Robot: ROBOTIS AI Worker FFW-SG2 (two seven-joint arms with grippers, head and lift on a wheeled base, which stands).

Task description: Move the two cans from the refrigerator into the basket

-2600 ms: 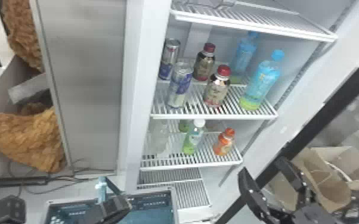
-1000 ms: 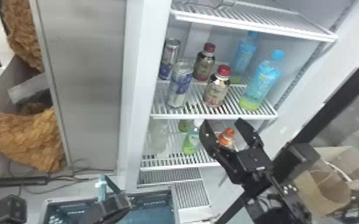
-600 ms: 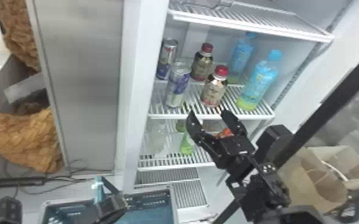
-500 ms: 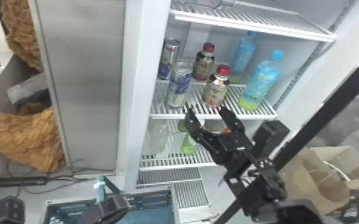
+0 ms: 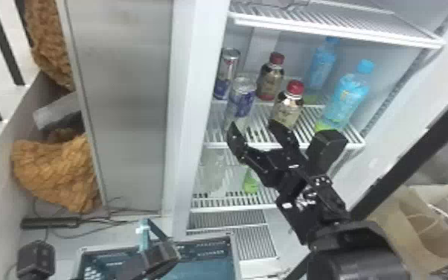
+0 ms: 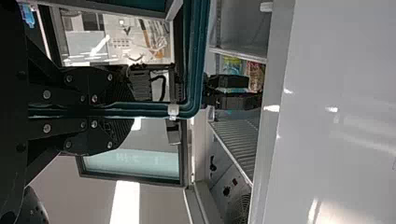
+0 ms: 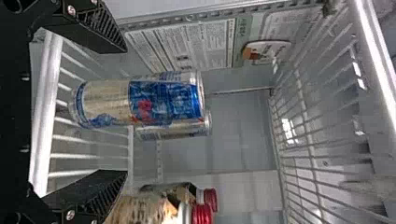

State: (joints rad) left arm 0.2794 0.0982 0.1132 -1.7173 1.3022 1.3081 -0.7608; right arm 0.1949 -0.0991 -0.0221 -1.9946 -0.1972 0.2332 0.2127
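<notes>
The right gripper [image 5: 253,126] was spread, its fingers in front of the shelf [image 5: 349,145] and grasping nothing. The front can [image 5: 241,100] stood upright there, with the rear can [image 5: 227,72] behind it. Obstruction noted: a red-capped bottle [image 5: 288,106] stood near the front can, close to one finger. A second such bottle [image 5: 270,80] and two blue bottles [image 5: 347,95] stood farther off. The left gripper [image 5: 152,232] was clamped on the basket [image 5: 236,257], low outside the refrigerator.
</notes>
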